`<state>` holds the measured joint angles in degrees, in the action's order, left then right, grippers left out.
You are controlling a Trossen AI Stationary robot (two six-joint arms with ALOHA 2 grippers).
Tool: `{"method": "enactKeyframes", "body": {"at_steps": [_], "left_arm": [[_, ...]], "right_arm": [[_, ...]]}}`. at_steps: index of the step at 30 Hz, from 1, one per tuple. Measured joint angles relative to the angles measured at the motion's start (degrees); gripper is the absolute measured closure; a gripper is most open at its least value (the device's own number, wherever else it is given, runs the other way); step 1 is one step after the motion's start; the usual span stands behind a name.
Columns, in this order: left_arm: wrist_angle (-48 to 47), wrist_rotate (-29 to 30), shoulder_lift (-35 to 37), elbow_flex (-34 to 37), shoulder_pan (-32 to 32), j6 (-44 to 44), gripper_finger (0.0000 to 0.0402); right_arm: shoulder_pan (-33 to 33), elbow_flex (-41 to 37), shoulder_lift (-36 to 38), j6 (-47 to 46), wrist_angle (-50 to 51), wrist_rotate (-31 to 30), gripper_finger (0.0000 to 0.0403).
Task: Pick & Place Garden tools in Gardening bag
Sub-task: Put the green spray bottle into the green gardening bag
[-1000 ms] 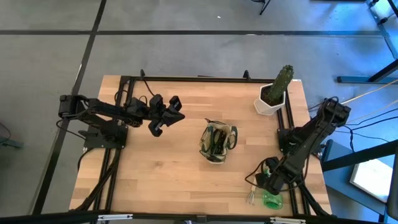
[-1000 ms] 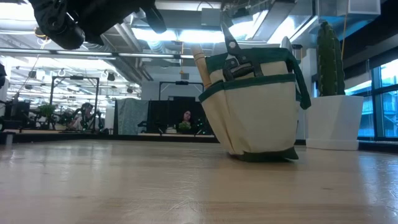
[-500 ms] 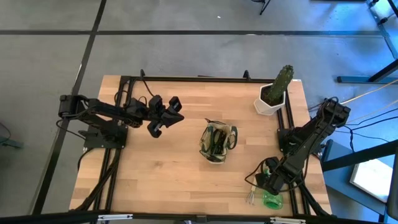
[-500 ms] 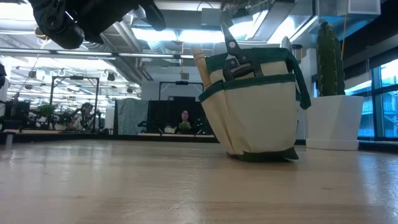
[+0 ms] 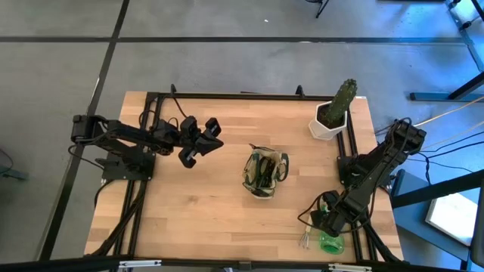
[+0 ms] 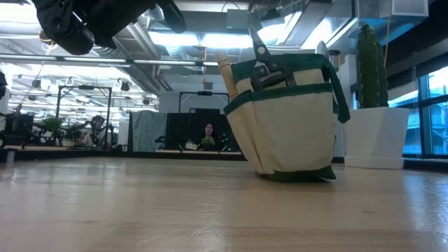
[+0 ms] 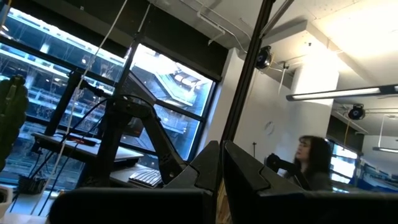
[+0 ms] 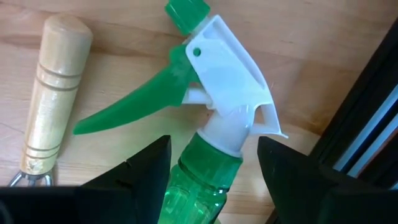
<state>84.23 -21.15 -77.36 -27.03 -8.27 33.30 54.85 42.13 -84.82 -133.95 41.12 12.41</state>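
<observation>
left gripper (image 5: pixel 199 141) raised above the table, fingers pressed together, gardening bag (image 5: pixel 265 173) well apart to its right (pruners (image 6: pixel 260 56) seen in a pocket) | right gripper (image 5: pixel 327 224) spread, fingers either side of the spray bottle (image 8: pixel 205 143) neck | wooden-handled tool (image 8: pixel 46 93) lying just beside the bottle
</observation>
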Motion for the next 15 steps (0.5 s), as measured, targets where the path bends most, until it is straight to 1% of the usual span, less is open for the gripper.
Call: {"method": "enactKeyframes", "body": {"at_steps": [7,15], "left_arm": [[0.0,0.0,0.0,0.0,0.1,0.0,0.0387],[0.0,0.0,0.0,0.0,0.4,0.0,0.0387]], "right_arm": [[0.0,0.0,-0.3,-0.2,0.2,-0.2,0.0162],[0.0,0.1,-2.2,1.1,-0.5,1.4,0.0162]]}}
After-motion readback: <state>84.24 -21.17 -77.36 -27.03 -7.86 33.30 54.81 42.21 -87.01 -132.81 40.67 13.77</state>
